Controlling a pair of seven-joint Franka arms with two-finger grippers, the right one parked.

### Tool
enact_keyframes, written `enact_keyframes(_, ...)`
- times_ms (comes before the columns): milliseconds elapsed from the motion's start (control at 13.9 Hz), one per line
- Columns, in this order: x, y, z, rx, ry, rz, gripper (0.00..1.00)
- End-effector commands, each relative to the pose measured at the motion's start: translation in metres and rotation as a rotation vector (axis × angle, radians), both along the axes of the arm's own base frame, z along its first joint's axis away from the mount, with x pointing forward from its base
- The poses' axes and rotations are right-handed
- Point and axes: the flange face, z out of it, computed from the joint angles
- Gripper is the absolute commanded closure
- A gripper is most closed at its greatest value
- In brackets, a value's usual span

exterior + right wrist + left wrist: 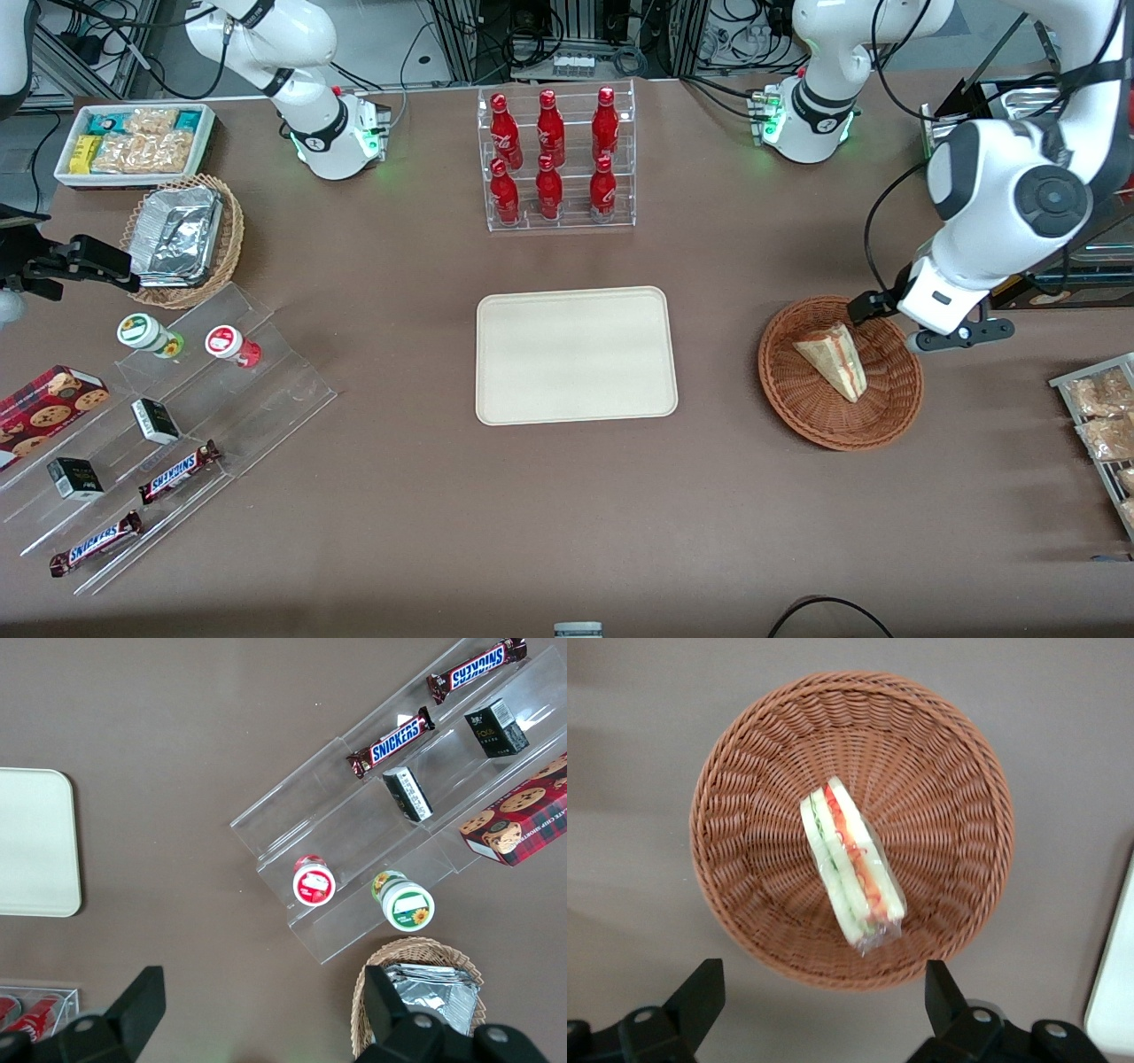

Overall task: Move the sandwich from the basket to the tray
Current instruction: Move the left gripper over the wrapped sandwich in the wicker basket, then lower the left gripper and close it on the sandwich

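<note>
One sandwich [850,866] lies in the basket [744,771]; gripper [824,1014] hovers above, fingers [700,997] spread wide and empty, likely to straddle it.

End effector [824,1010] aloft, fingers spread.
</note>
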Motion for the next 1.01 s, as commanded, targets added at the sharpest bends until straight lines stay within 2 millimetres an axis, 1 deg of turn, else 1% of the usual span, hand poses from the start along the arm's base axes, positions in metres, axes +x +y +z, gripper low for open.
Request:
enact_keyframes(0,-0.001,-0.002,-0.014,0.000,-0.032,0.226,0.00)
enact_keyframes(72,0.001,-0.005,-0.019,-0.001,-0.043,0.279,0.00)
enact_keyframes(216,0.004,-0.009,-0.026,-0.004,-0.054,0.318,0.00)
enact_keyframes(432,0.003,-0.010,-0.047,-0.017,-0.082,0.373,0.00)
enact_keyframes(647,0.003,-0.015,-0.068,-0.020,-0.075,0.370,0.00)
enact_keyframes(791,0.004,-0.016,-0.075,-0.021,-0.071,0.377,0.00)
enact_keyframes(935,0.002,-0.017,-0.086,-0.024,-0.072,0.382,0.00)
